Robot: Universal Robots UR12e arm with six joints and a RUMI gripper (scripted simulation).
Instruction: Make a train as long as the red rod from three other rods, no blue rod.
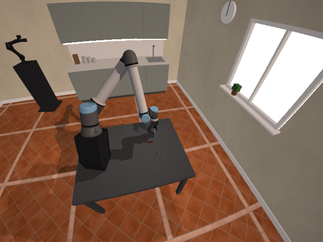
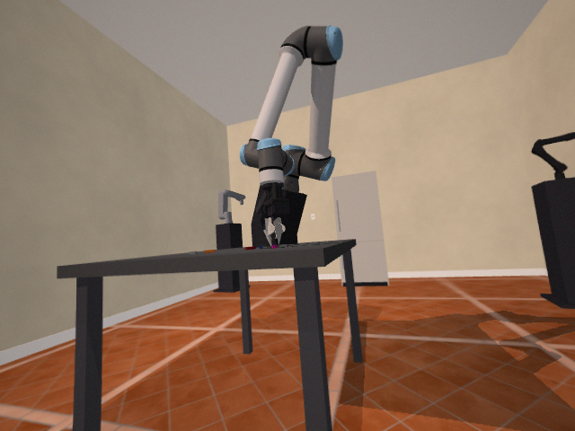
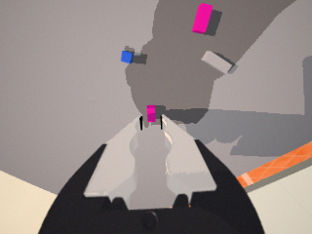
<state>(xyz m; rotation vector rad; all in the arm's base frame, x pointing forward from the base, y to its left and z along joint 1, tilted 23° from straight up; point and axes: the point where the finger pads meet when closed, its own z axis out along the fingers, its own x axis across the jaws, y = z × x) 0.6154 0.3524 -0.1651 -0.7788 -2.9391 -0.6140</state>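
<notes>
My gripper point(image 1: 154, 131) point(image 2: 276, 243) point(image 3: 151, 116) is low over the table, its jaws a little apart with a gap on both sides. A magenta rod point(image 1: 153, 133) point(image 2: 274, 246) point(image 3: 151, 113) lies just at the fingertips, not gripped. Another magenta rod point(image 1: 146, 136) point(image 3: 203, 19) and a grey rod point(image 1: 145, 133) point(image 3: 217, 62) lie apart from it. The red rod point(image 1: 150, 141) point(image 2: 250, 248) lies farther along the table. An orange rod point(image 1: 157, 152) point(image 2: 210, 250) and a second grey rod point(image 1: 162, 154) point(image 2: 193, 252) lie beyond it, at an angle to each other.
A blue rod point(image 1: 152, 137) point(image 2: 260, 247) point(image 3: 127, 57) lies near the magenta rod at the fingertips, between it and the red rod. The dark table point(image 1: 125, 177) point(image 2: 185, 261) has an edge close behind the gripper. The arm's shadow falls around the nearby rods.
</notes>
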